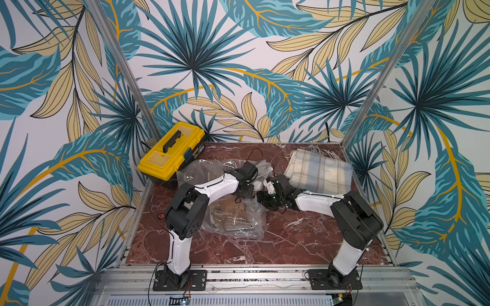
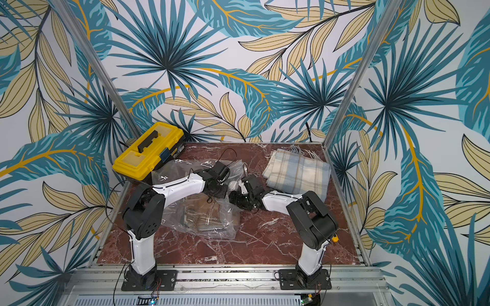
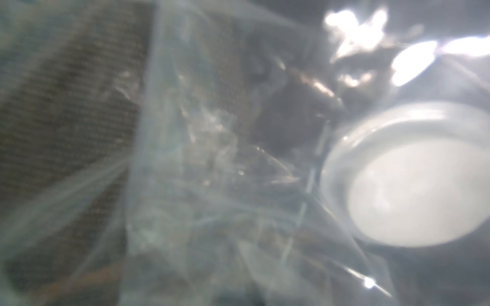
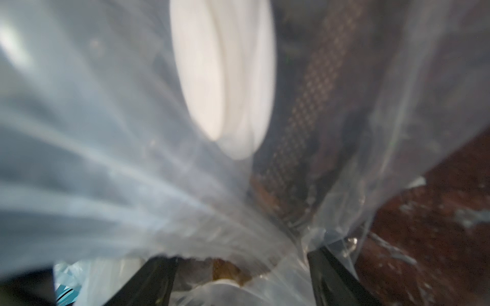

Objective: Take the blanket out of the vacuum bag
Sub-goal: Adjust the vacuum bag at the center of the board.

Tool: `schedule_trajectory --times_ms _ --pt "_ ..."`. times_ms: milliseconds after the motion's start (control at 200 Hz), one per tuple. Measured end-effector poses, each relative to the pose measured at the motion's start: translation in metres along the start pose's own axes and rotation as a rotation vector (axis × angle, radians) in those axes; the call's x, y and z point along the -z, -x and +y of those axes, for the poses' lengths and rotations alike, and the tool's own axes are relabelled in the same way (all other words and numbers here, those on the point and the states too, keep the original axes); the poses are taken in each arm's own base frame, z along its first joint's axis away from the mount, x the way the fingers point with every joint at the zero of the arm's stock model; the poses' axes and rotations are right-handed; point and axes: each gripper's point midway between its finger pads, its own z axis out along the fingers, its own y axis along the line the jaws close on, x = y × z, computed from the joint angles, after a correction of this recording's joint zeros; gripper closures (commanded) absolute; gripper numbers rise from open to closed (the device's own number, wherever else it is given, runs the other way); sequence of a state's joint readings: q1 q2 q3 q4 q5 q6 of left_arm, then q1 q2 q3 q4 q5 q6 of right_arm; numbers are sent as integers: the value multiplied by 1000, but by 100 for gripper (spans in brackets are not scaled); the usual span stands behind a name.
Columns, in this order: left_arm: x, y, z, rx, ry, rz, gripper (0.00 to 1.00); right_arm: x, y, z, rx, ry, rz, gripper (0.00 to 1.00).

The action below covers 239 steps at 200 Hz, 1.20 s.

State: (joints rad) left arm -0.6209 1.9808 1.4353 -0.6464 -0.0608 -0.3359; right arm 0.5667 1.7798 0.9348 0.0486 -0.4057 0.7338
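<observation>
Lying centrally, vacuum bag (image 1: 233, 222) (toolbox (image 1: 172, 151) at back-left edge)

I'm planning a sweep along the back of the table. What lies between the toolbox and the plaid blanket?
In both top views, the crumpled clear bag and the left arm reaching over it lie between the toolbox and the plaid blanket.

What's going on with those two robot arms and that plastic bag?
Both arms are working at a clear vacuum bag on the marble table. A brownish folded blanket is still inside it. The left gripper is shut down at the bag; whether it pinches plastic is unclear. The right gripper stands open with bag film between its jaws, near the white valve. A plaid blanket lies folded outside, by a far corner.
</observation>
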Motion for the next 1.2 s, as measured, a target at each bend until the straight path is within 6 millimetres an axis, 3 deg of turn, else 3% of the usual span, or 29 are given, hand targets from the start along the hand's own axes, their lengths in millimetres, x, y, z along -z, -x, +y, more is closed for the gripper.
schedule_trajectory --times_ms 220,356,491,621,751,851,946,1042,1197 --pt "-4 18 -23 -40 -117 -38 100 3 -7 -3 -9 -13 9 22" --pt "-4 24 -19 -49 -84 -41 100 2 -10 1 -1 -5 17 22" --pt "-1 20 1 14 -16 -49 100 1 -14 5 16 7 28 22" --pt "11 8 35 96 72 -66 100 -8 -20 13 35 36 61 22" --pt "32 -4 71 150 171 -100 100 -14 -23 21 58 62 86 22" --pt "53 -5 81 162 178 -172 100 -13 -24 19 90 37 91 22" --pt "81 1 78 160 116 -296 100 -1 -24 13 132 -30 76 22" --pt "111 12 65 145 13 -439 100 24 -20 10 178 -108 39 20" --pt "148 32 42 107 -142 -596 100 79 -5 30 252 -154 -59 18"
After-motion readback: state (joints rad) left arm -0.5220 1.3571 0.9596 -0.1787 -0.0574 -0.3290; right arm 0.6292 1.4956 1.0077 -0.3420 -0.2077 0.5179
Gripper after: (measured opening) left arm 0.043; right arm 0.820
